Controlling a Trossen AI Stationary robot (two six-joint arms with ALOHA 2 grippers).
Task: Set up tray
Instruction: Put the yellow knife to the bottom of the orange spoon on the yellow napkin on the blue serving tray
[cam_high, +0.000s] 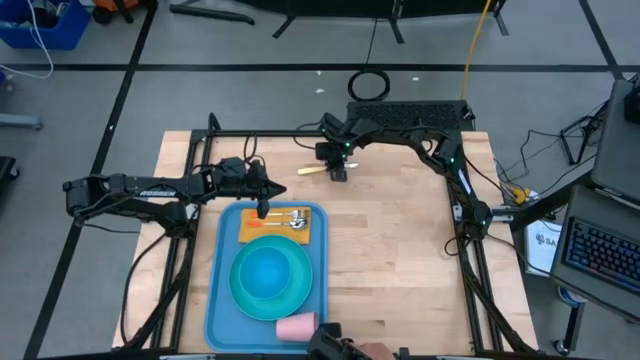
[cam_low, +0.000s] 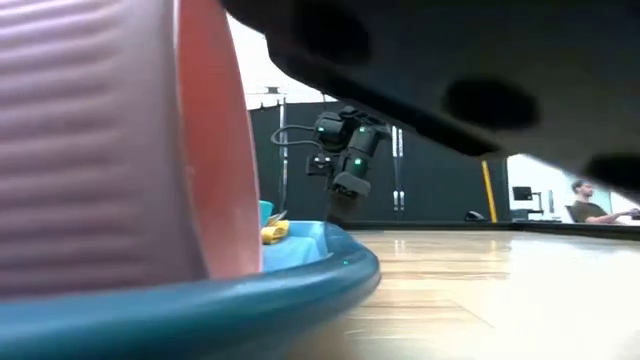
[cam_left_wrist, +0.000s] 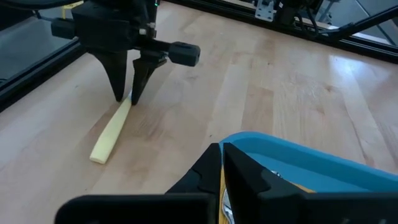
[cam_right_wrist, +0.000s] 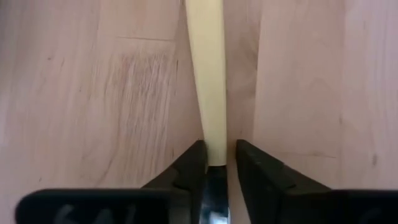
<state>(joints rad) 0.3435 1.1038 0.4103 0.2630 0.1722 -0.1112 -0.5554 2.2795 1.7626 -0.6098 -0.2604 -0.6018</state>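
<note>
A cream-handled utensil (cam_high: 312, 169) lies flat on the wooden table near its far edge, handle toward the left. My right gripper (cam_high: 339, 174) stands over its metal end, fingers closing in on it. The light-blue tray (cam_high: 217, 300) sits at the near left and holds a turquoise plate (cam_high: 270, 278), a pink cup (cam_high: 297, 326), and an orange mat (cam_high: 250, 230) with metal cutlery (cam_high: 292, 218). My left gripper (cam_high: 263, 210) hovers shut above the tray's far rim (cam_left_wrist: 298, 158), holding nothing. My right gripper has the utensil between its two still slightly open fingers at the neck (cam_right_wrist: 216, 152), where the cream handle (cam_right_wrist: 208, 74) meets the metal part (cam_right_wrist: 216, 193). The fingers (cam_left_wrist: 118, 81) slant down from above, one on each long side. The utensil lies flat on the table.
Bare wooden tabletop spreads to the right of the tray and in front of the utensil. A black frame (cam_high: 260, 133) runs along the table's far and side edges. In the low view the pink cup (cam_low: 100, 140) fills the left foreground. A person (cam_low: 585, 205) sits far off in the room.
</note>
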